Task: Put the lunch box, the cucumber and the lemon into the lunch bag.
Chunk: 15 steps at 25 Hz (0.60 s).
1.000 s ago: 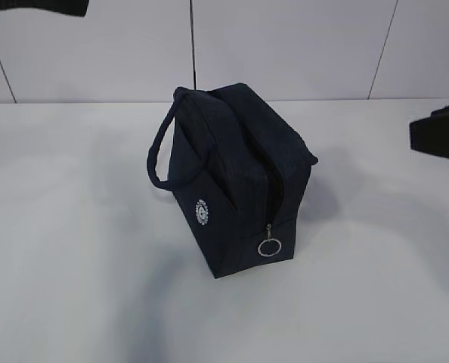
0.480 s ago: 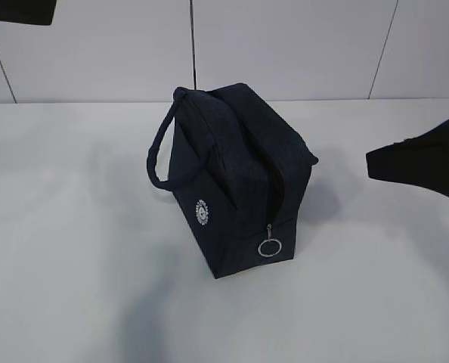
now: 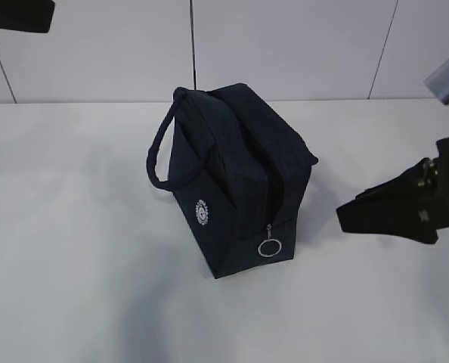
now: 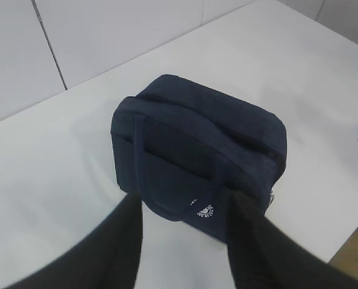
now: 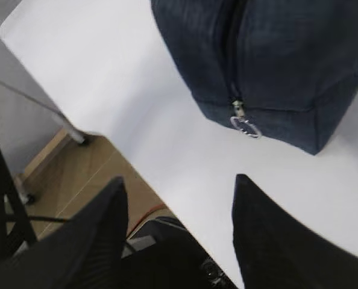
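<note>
The dark navy lunch bag [image 3: 232, 181] stands on the white table [image 3: 73, 265], its zipper open down to the metal ring pull [image 3: 269, 248]. My right gripper [image 3: 353, 215] hovers to the bag's right, pointing at its lower end. In the right wrist view it [image 5: 180, 179] is open and empty, with the ring pull [image 5: 245, 126] just ahead. My left gripper [image 4: 185, 205] is open and empty, held high to the left of the bag [image 4: 197, 138]; only a dark corner of it [image 3: 17, 15] shows in the exterior view. The lunch box, cucumber and lemon are out of view.
The table's near edge runs through the right wrist view, with a metal table leg [image 5: 70, 129] and wooden floor [image 5: 76, 174] below it. A pale panelled wall [image 3: 285, 45] stands behind the table. One loop handle [image 3: 160, 151] sticks out on the bag's left.
My right gripper has come in from the right edge toward the bag's zipper end, moving lower and nearer. The left arm has drawn back toward the top left corner. The bag has not moved.
</note>
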Each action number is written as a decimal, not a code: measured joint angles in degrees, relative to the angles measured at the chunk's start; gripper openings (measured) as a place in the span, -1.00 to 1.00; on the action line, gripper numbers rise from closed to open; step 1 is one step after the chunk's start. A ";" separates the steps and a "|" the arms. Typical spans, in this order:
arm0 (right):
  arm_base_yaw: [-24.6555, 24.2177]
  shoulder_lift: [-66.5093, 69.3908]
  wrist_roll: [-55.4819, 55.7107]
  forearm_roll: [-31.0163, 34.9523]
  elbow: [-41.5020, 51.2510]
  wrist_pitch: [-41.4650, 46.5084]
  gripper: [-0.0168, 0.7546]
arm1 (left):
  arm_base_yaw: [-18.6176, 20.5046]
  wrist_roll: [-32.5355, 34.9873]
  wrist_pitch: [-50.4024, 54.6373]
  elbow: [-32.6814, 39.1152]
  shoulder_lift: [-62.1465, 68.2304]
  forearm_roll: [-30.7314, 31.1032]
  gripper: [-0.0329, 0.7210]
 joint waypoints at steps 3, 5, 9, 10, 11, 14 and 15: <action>0.00 4.62 -5.88 2.14 0.00 3.77 0.13 | 0.00 0.00 0.91 0.02 0.00 0.41 -0.09; 0.00 7.79 -9.62 4.07 0.00 5.57 0.14 | 0.00 0.00 1.63 0.13 0.00 0.67 -0.09; 0.00 14.24 -15.14 7.31 -0.79 9.52 0.14 | 0.00 0.00 2.25 0.13 0.00 0.83 -0.09; 0.00 15.75 -15.88 7.73 -1.44 10.44 0.14 | 0.00 0.00 2.39 0.13 0.00 0.94 -0.09; 0.00 17.45 -16.78 8.40 -1.99 11.14 0.14 | 0.00 0.00 2.89 0.13 0.00 0.93 -0.09; -0.52 21.33 -19.45 10.32 -3.52 11.68 0.14 | 0.00 0.00 4.00 0.26 0.00 1.74 -0.09; -1.13 22.38 -19.93 10.68 -3.82 11.77 0.14 | 0.00 0.00 3.98 0.61 0.00 1.81 -0.09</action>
